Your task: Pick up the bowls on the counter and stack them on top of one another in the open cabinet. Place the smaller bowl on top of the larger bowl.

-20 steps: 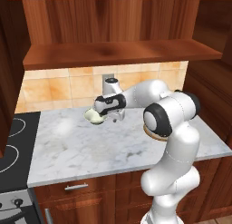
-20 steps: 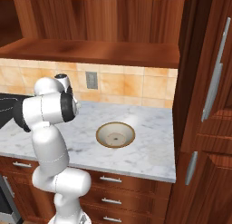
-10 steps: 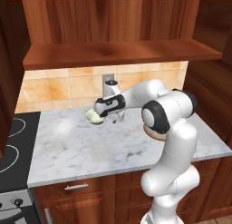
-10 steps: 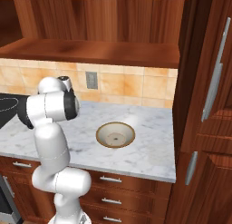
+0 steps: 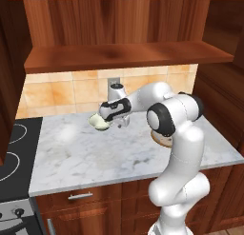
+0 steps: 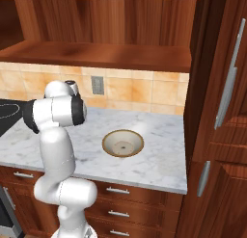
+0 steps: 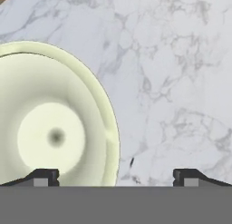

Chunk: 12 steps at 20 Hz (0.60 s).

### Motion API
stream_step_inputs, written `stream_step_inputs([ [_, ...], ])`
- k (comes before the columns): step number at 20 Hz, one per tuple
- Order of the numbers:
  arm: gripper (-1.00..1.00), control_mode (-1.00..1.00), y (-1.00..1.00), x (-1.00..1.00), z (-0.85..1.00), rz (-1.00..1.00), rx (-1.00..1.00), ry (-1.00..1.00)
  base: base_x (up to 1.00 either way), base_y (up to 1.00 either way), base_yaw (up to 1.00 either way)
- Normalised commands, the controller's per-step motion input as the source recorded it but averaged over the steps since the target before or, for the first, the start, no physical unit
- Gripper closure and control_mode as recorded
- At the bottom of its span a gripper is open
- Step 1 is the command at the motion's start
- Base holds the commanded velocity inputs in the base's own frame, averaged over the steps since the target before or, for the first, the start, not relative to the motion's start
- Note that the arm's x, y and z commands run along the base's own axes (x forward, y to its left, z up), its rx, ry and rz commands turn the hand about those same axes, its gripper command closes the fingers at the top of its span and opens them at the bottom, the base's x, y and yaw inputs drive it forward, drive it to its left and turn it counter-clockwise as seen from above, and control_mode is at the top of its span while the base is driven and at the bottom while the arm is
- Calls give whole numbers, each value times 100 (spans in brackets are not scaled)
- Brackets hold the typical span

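Note:
The smaller bowl (image 5: 98,121), pale cream-green, sits on the marble counter (image 5: 109,155) near the tiled back wall. My gripper (image 5: 105,118) is right at its right edge. In the hand view the gripper (image 7: 115,177) is open. One fingertip (image 7: 43,176) is over the inside of the smaller bowl (image 7: 54,128) and the other is over bare marble, so the jaws straddle its rim. The larger bowl (image 6: 123,143), tan-brown with a pale inside, lies on the counter (image 6: 154,165) to the right, and in the left base view my arm partly hides the larger bowl (image 5: 161,140). The open cabinet shelf (image 5: 119,55) is bare.
A black stovetop (image 5: 12,155) borders the counter on the left. A wall outlet (image 6: 97,85) sits in the tiles behind the arm. A tall wooden cabinet with a metal handle (image 6: 226,92) closes off the right end. Drawers (image 6: 118,203) run below the counter.
The arm has shifted only slightly. The hand and the smaller bowl stay about where they were, and the larger bowl has not moved.

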Motion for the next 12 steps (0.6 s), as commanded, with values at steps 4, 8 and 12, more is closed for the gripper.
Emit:
stream_step_inputs([
  [4, -100, -100, 0, 19, -9, -1, 0, 0, 0, 0, 0],
  [8, -100, -100, 0, 18, -9, 0, 0, 0, 0, 0, 0],
  [12, -100, -100, 0, 17, -9, 0, 1, 0, 0, 0, 0],
])
